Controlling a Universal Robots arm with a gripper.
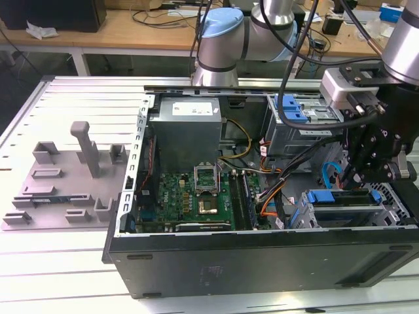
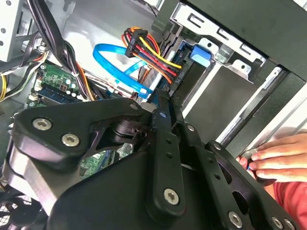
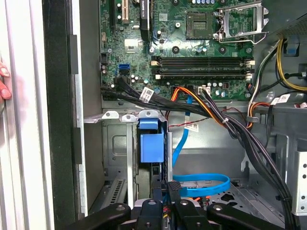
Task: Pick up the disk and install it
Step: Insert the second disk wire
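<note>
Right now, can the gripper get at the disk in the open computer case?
Probably yes. The gripper hangs just above the disk, the case is open on top, and nothing covers the disk. The blue cable beside it runs close, though.

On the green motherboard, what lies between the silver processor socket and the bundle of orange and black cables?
The long black memory slots lie there, as the first wrist view shows.

Exterior high over open case [image 1: 262, 261]; wrist views close inside.
</note>
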